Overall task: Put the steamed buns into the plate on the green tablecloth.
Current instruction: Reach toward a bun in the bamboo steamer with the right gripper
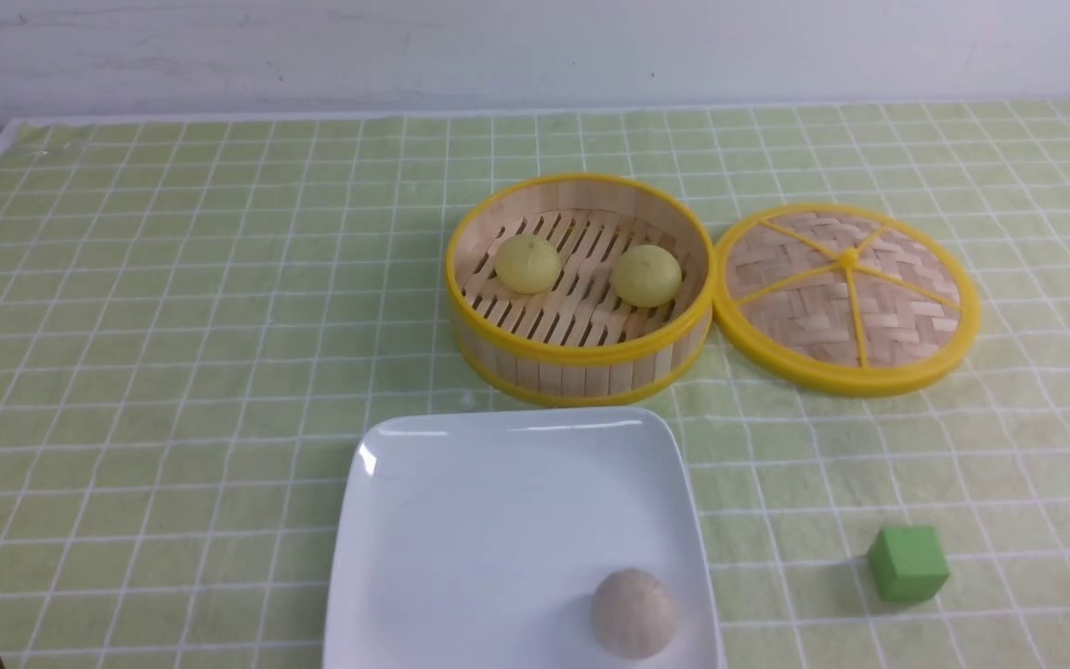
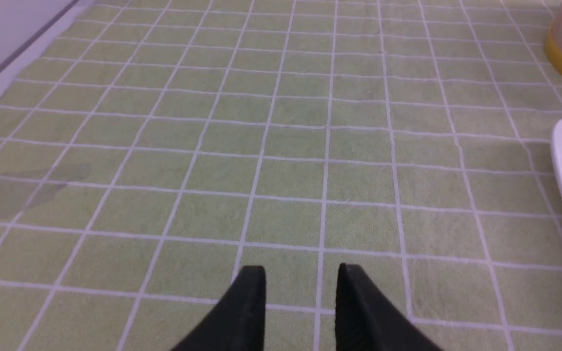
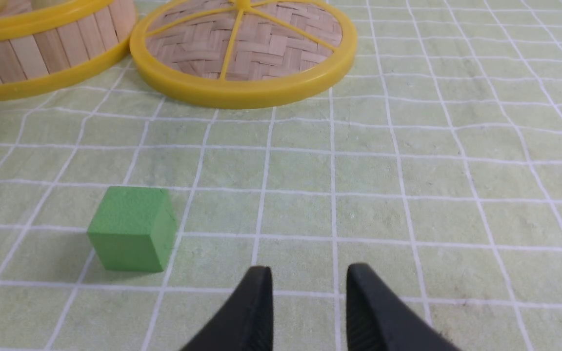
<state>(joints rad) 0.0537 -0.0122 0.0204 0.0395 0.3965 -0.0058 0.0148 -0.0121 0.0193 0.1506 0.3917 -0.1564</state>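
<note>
Front view: steamed buns (image 1: 527,263) sit in the basket (image 1: 581,358) behind the plate (image 1: 498,520), probably soft and light, wanting a gentle side pinch; left gripper (image 2: 300,273) and right gripper (image 3: 309,273) hang slightly parted, empty.

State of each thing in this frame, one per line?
Steamer basket: open, lid off, two yellow buns inside.
Lid: lying flat beside basket.
Plate: holds one grey bun only.
Cube: resting on cloth.
Left gripper: open, empty.
Right gripper: open, empty.
</note>
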